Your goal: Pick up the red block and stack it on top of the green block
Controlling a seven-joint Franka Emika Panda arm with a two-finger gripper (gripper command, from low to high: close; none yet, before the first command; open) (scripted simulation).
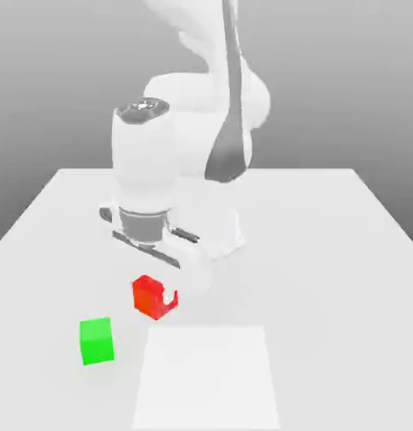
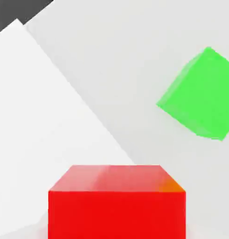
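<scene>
The red block (image 1: 148, 298) sits at the end effector's (image 1: 169, 295) tip

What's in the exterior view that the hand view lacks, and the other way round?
Exterior adds: the arm and its gripper, low at the red block.
Hand view adds: no extra object, just a closer look at the red block's broad flat face.
Both: red block, green block apart from it, white panel, and pale tabletop.
</scene>
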